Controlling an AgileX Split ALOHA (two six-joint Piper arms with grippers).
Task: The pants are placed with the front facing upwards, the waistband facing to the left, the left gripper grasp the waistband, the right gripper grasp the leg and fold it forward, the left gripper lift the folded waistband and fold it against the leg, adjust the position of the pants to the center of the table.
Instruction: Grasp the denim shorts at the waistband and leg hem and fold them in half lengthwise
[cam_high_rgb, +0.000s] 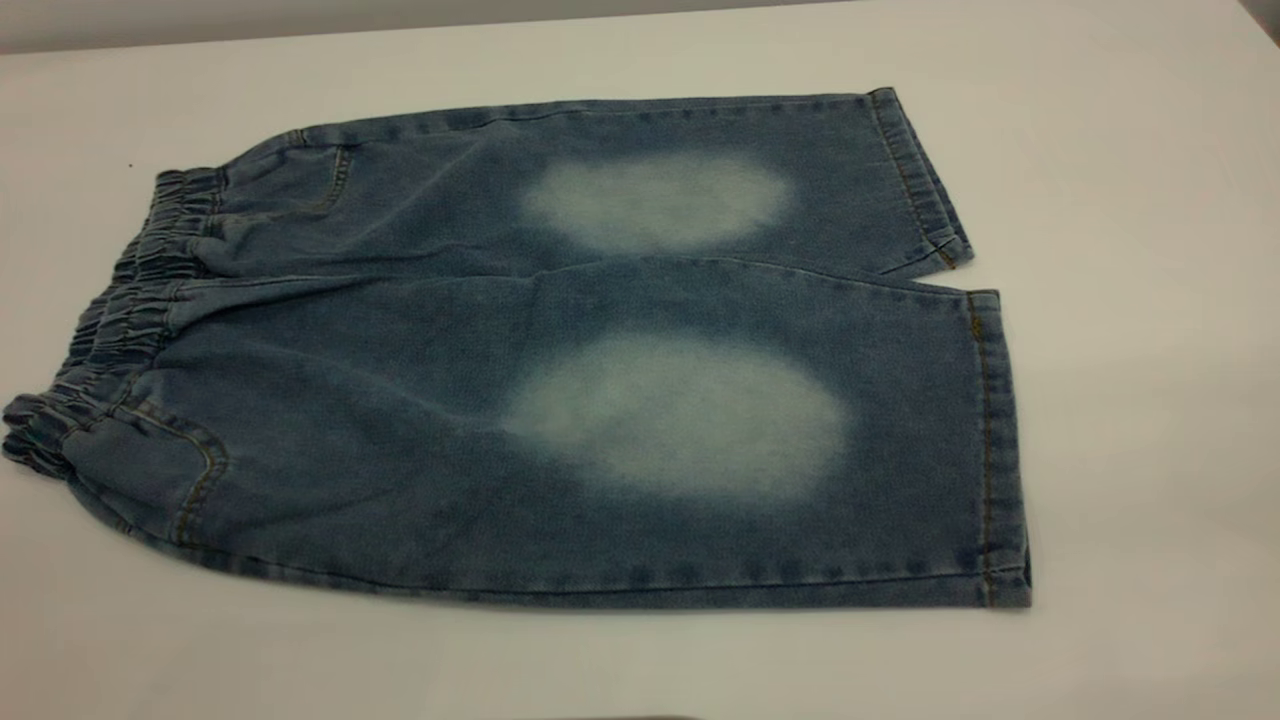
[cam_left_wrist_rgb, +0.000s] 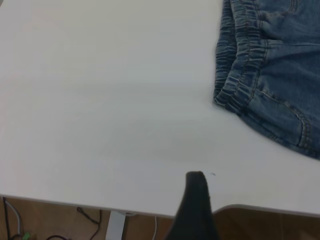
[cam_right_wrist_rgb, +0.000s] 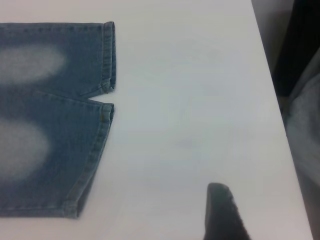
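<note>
The pants (cam_high_rgb: 520, 360) lie flat and unfolded on the white bench (cam_high_rgb: 1130, 400), front up, with the gathered waistband (cam_high_rgb: 110, 330) at the left and both hems at the right. The near leg (cam_high_rgb: 760, 440) and the far one lie side by side, each with a pale faded oval patch (the near patch the larger). The left gripper (cam_left_wrist_rgb: 196, 210) is held above bare bench near its edge, well apart from the waistband (cam_left_wrist_rgb: 235, 65); only one dark finger shows, so I cannot tell how far it is open, and it holds nothing visible. The right gripper (cam_right_wrist_rgb: 222, 215) is likewise over bare bench, well apart from the leg hems (cam_right_wrist_rgb: 102, 120), its opening impossible to judge.
</note>
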